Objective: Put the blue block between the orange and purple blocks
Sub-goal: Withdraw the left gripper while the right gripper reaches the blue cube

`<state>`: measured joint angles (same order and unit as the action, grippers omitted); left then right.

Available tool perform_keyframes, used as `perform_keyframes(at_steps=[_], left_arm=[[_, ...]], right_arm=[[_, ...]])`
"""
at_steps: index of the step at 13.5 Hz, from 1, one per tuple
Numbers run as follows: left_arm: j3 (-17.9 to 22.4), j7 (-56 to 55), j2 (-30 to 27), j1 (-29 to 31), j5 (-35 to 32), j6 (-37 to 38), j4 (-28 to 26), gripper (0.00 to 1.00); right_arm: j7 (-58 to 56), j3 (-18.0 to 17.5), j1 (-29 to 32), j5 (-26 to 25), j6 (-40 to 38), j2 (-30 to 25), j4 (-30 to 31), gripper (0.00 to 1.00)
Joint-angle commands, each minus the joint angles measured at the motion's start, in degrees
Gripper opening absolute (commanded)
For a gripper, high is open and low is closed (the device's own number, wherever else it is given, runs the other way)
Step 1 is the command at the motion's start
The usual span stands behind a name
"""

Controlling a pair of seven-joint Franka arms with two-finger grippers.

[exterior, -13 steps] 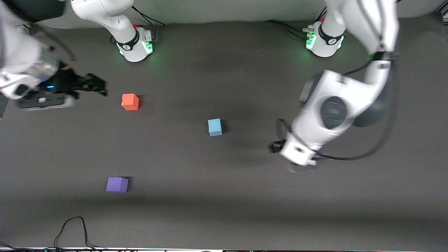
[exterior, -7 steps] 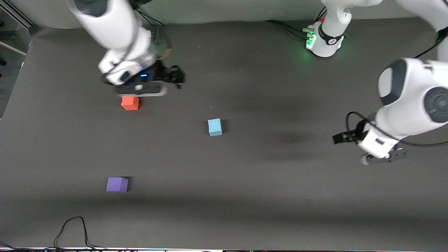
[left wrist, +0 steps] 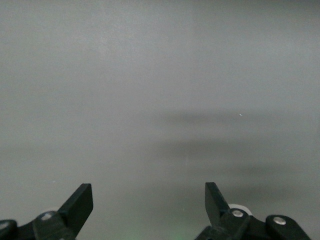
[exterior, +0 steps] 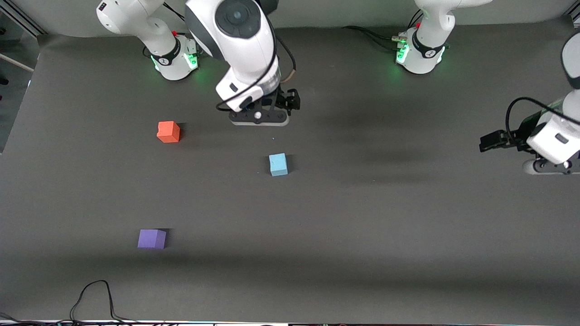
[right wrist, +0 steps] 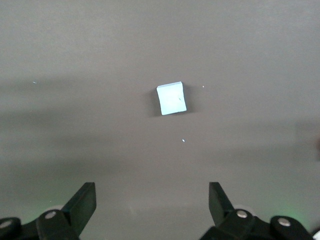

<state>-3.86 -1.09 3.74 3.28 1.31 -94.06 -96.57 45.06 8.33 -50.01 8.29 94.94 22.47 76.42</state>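
Fingers of both grippers stand wide apart and empty. Right gripper hangs over bare counter just short of the blue block; in the right wrist view the block sits on the mat ahead of the fingers, not yet between them.

Blue block: flat on the counter near mid-table, untouched, well apart from both other cubes. Orange block lies toward the right arm's end, farther from the front camera than the blue one. Purple block also toward that end, nearer the camera. The gap between orange and purple is bare.

Left gripper is off at the left arm's end over bare counter; its wrist view shows only mat and its own fingers. This arm is still drawing back.

Step in hand, judged: approach to the pick; nothing grasped. Next move calls for bringing the right gripper over the block, squaring the fingers to two flat faces, descending, then closing. Foam should give slightly, so a light grip ought to do.
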Motion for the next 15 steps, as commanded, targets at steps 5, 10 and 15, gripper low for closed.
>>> perform_keyframes(at_steps=[5, 10, 15], left_arm=[[-0.4, 4.6, -5.7, 0.7, -0.7, 1.9, -2.7, 1.0], [6.2, 4.5, -5.2, -6.4, -0.7, 2.0, -1.0, 1.0], [2.8, 3.5, -3.4, -4.0, -0.7, 3.3, 2.0, 1.0]], right_arm=[[-11.3, 1.3, -1.1, 0.3, 27.5, -3.6, 26.4, 1.0], [-11.7, 1.1, -3.4, 0.3, 42.9, 4.0, 32.8, 1.0], [-11.7, 1.2, -4.1, 0.4, 50.0, 11.7, 32.2, 1.0]])
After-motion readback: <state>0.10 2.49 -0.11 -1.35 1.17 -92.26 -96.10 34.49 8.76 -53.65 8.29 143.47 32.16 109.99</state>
